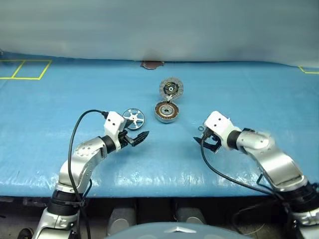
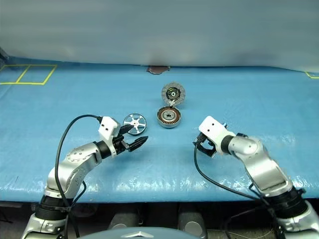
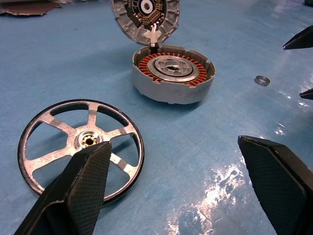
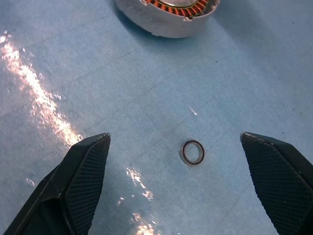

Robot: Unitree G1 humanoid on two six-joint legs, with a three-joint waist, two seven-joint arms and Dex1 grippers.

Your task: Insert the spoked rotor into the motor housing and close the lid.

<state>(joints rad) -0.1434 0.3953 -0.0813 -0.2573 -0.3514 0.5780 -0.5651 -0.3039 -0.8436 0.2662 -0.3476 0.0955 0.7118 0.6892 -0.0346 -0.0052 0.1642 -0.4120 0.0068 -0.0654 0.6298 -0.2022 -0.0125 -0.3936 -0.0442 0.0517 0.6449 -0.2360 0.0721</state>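
A blue mat (image 1: 50, 149) covered the table, with yellow tape lines (image 1: 25, 69) at its far left corner, cut off by the picture edge. Near the middle lay the motor housing (image 1: 167, 111), a round silver casing with copper windings showing. The lid (image 1: 171, 88) stood tilted up from its far edge, dark inner face toward the camera; its top was cut off in the left wrist view. The spoked rotor (image 1: 133, 118) lay flat on the mat just left of the housing, not touching it.

The left gripper (image 1: 137, 138) hovered just in front of the rotor, fingers spread wide and holding nothing. One left finger (image 3: 83, 186) hid part of the rotor's near rim in the wrist view. The right gripper (image 1: 208, 144) hung right of the housing, fingers wide and empty. A small metal ring (image 4: 193, 152) lay on the mat between its fingertips. A brownish patch (image 1: 151, 64) at the mat's far edge was too small to make out.
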